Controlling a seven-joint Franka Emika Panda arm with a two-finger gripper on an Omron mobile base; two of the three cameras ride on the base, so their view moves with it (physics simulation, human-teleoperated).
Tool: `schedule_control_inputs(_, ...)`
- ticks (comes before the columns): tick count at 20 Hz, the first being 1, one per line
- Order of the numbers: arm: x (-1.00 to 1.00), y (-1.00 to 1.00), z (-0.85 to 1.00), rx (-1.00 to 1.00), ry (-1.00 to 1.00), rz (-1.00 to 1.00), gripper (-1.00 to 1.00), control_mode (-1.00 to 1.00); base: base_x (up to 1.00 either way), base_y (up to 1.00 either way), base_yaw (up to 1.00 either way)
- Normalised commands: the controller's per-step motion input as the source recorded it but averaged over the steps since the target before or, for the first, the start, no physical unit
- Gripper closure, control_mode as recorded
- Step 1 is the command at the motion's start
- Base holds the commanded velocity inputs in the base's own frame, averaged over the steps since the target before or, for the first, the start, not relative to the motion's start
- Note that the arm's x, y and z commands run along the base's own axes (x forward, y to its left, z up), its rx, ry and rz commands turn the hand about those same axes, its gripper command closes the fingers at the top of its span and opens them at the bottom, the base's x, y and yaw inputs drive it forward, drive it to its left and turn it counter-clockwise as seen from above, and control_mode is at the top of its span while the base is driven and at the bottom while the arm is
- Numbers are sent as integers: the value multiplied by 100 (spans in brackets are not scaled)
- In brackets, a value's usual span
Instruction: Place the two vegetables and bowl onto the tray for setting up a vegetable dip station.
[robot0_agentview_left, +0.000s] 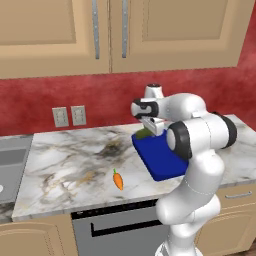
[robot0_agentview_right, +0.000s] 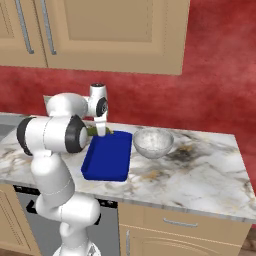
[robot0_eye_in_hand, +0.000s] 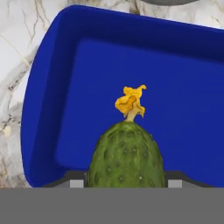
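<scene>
My gripper (robot0_eye_in_hand: 126, 182) is shut on the dark-green bumpy cucumber (robot0_eye_in_hand: 127, 151), which has a yellow flower at its tip and hangs over the far part of the dark blue tray (robot0_eye_in_hand: 183, 105). From the left base view, the gripper (robot0_agentview_left: 151, 128) sits at the tray's (robot0_agentview_left: 161, 166) far-left corner, with the cucumber (robot0_agentview_left: 143, 133) peeking out beside it. The orange carrot (robot0_agentview_left: 118, 179) lies on the marble counter left of the tray, toward the front edge. A grey bowl (robot0_agentview_right: 153, 142) stands on the counter just right of the tray (robot0_agentview_right: 107, 159).
A sink (robot0_agentview_left: 10, 167) is set into the counter at the far left. Wall outlets (robot0_agentview_left: 70, 116) sit on the red backsplash, with wooden cabinets above. The counter's front edge runs close in front of the carrot.
</scene>
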Motion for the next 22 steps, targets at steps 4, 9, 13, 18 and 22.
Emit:
schedule_control_inputs(4, 19, -37, -12, 0, 0, 0, 100, -100, 0, 0, 0)
schedule_control_inputs(9, 23, -22, -21, 0, 0, 0, 100, -100, 0, 0, 0)
schedule_control_inputs(13, 7, -3, -32, 0, -2, 0, 100, -100, 0, 0, 0)
schedule_control_inputs(18, 2, -4, -31, 2, -8, 0, 100, -100, 0, 0, 0)
schedule_control_inputs(22, 15, -8, -16, 5, -10, 0, 100, -100, 0, 0, 0)
